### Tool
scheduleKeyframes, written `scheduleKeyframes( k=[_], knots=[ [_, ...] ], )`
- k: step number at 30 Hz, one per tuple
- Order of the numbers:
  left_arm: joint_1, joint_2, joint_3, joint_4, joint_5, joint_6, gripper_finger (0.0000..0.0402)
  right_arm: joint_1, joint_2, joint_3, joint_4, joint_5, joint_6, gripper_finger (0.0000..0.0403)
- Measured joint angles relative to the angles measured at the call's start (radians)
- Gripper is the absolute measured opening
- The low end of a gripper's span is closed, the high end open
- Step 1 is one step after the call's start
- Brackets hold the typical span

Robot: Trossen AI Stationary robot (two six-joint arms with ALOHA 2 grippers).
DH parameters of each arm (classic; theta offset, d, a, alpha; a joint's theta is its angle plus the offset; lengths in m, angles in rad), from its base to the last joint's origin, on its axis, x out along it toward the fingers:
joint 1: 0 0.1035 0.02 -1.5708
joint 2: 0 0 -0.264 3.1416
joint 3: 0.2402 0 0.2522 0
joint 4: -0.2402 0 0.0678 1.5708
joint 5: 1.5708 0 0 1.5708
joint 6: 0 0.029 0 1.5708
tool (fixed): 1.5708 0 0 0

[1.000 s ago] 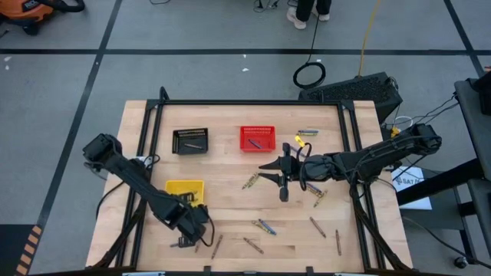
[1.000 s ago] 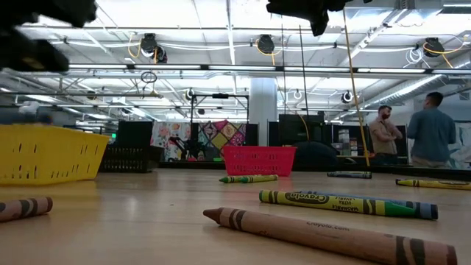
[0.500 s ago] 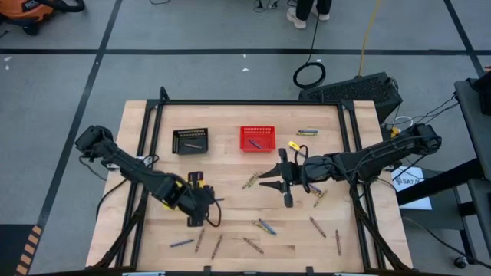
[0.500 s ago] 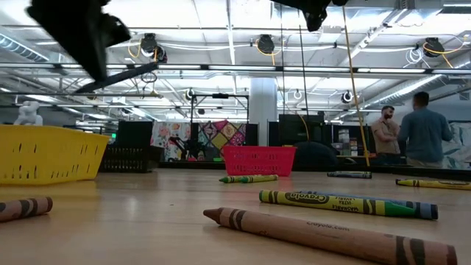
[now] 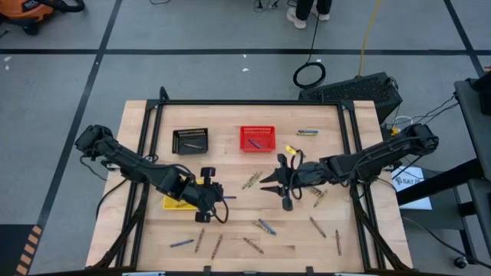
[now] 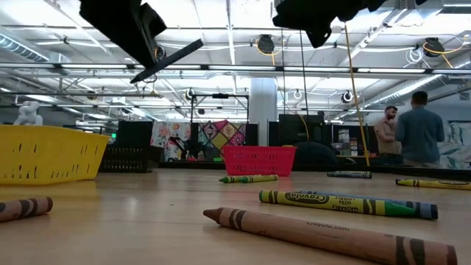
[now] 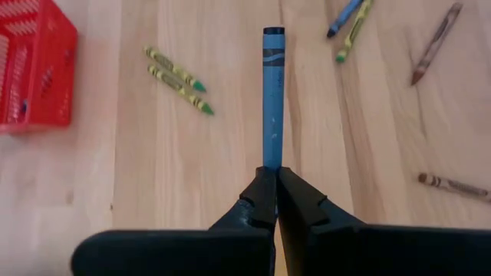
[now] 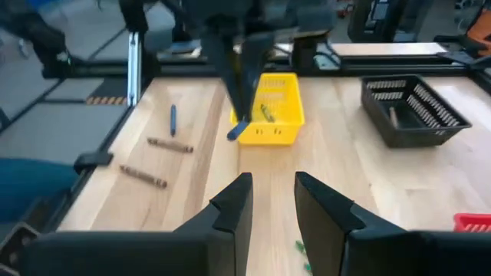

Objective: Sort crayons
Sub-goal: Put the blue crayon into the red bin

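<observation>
Right now my left gripper (image 7: pixel 270 178) is clenched on a blue crayon (image 7: pixel 272 96), pinching one end so the stick juts straight out past my fingertips. Its paper wrapper is plain blue with a darker wavy band near the far end. From overhead, this left gripper (image 5: pixel 211 201) hangs above the table (image 5: pixel 230 165) just beside the yellow basket (image 5: pixel 175 202), with the blue crayon (image 5: pixel 225 198) poking out toward the table's middle.

My right gripper (image 8: pixel 268 201) hovers over the centre of the table with its fingers standing apart and nothing between them; from above, the right gripper (image 5: pixel 278 182) sits below the red basket (image 5: pixel 257 138).

Other crayons lie scattered on the wood: a yellow-green pair (image 7: pixel 178 78) side by side, a blue and a green one (image 7: pixel 349 19) touching, and brown ones (image 7: pixel 435 32) farther off. At table height a long brown crayon (image 6: pixel 324 234) lies nearest, with a yellow-green one (image 6: pixel 335 204) behind it. One crayon rests inside the black basket (image 5: pixel 189 140).
</observation>
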Motion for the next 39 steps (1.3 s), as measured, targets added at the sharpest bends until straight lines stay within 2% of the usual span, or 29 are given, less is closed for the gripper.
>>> scheduleKeyframes(
  k=[7, 16, 20, 25, 39],
  knots=[
    [0.014, 0.0, 0.0, 0.052, 0.001, 0.054, 0.0003, 0.049, 0.086, 0.0, 0.014, 0.002, -0.071, 0.0086],
    [0.022, 0.0, 0.0, 0.203, -0.001, 0.14, 0.0003, 0.061, 0.202, 0.0, 0.233, 0.036, -0.151, 0.0086],
    [0.024, 0.0, 0.0, 0.252, -0.005, 0.162, 0.0003, 0.061, 0.204, 0.0, 0.269, 0.088, -0.152, 0.0086],
    [0.025, 0.0, 0.0, 0.316, -0.034, 0.194, 0.0003, 0.061, 0.203, 0.0, 0.346, 0.086, -0.185, 0.0086],
    [0.071, 0.0, 0.0, 0.381, -0.042, 0.2, 0.0003, 0.061, 0.204, 0.0, 0.376, 0.084, -0.205, 0.0086]
  ],
)
